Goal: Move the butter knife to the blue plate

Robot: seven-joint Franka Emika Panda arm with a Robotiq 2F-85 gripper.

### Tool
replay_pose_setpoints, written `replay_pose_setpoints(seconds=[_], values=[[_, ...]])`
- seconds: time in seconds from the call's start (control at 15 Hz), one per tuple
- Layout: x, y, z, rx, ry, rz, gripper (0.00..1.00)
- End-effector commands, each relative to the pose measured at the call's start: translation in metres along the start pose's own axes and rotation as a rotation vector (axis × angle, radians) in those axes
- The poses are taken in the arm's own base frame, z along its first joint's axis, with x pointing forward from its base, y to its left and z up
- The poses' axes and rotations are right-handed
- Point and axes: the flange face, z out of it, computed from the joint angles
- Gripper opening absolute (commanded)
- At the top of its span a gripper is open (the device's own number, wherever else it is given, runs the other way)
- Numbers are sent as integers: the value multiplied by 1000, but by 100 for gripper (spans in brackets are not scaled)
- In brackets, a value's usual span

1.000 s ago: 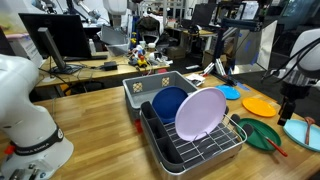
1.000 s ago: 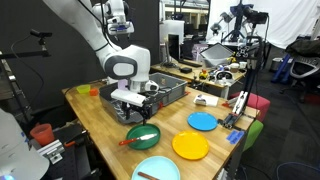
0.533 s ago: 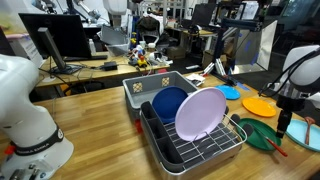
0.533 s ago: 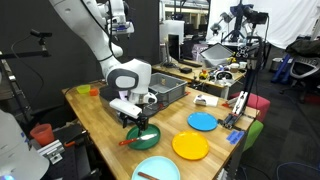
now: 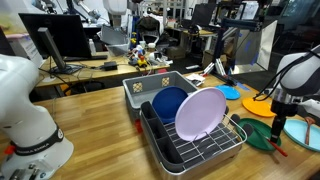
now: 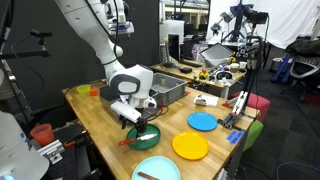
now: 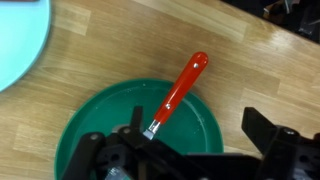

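The robot's black two-fingered jaws (image 7: 196,138) stand wide open with nothing held between them, and hang low over a round dark green plastic plate (image 7: 215,120) on the wooden tabletop (image 7: 120,60). In the wrist view the jaws enter from the bottom edge.

The slim red-orange-handled butter knife (image 7: 178,92) lies on this green plate. Its long axis runs on a diagonal. The pale near end sits close beside the finger on the left of the wrist view. The rounded red far end points up and to the right and reaches past the plate's rim over bare wood. So the knife sits off centre in the gap between the fingers, and slanted to the line between them. A clean pinch probably needs a small sideways shift and a turn of the wrist.

A pale aqua plate (image 7: 18,40) shows at the top left corner of the wrist view.

In an exterior view, the small round sky-blue plastic plate (image 6: 202,121) lies well apart from the green plate, beyond an orange plate (image 6: 190,146).
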Motion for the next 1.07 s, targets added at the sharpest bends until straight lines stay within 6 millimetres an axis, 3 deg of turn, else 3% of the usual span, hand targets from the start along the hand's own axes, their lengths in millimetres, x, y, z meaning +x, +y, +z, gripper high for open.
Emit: replay_pose_setpoints(seconds=[0.0,0.6,1.0], values=[[9,7,10,26,-3,5,100],[4,17,29,58,-31,31,100],[12,15,37,67,-38,12,100]])
